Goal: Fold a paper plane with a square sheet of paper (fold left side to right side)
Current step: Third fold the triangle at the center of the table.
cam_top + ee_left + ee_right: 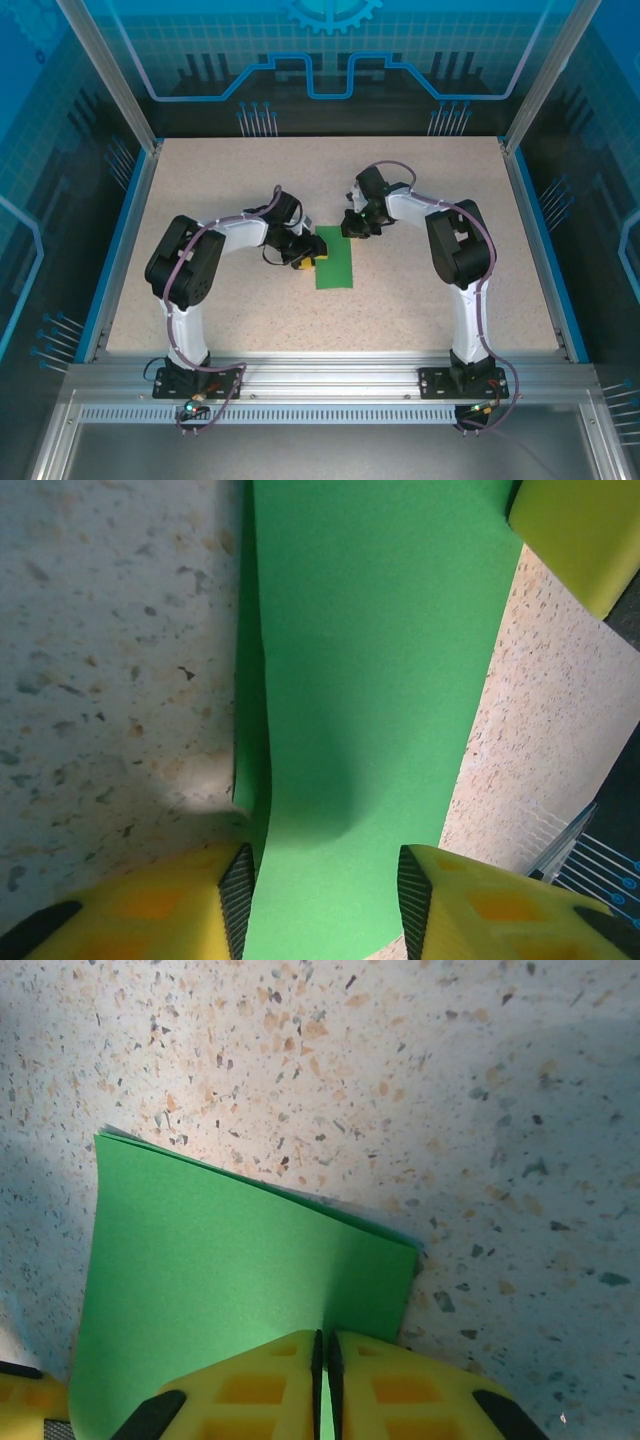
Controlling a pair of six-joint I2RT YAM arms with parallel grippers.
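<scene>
From above, you see the folded green sheet [335,262] lying near the middle of the surface [430,290]. The left tool [303,262] is at its left edge and the right tool [352,228] at its far right corner.

In the left wrist view, the left tool [320,880] has its fingers apart, straddling the sheet [370,660].

In the right wrist view, the right tool [325,1352] is clamped on the sheet [230,1270] at its edge, near a corner.

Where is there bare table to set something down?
Bare: the far strip of table beyond the green paper, and the near strip in front of it. Crowded: the centre, with left gripper and right gripper at the paper.
</scene>
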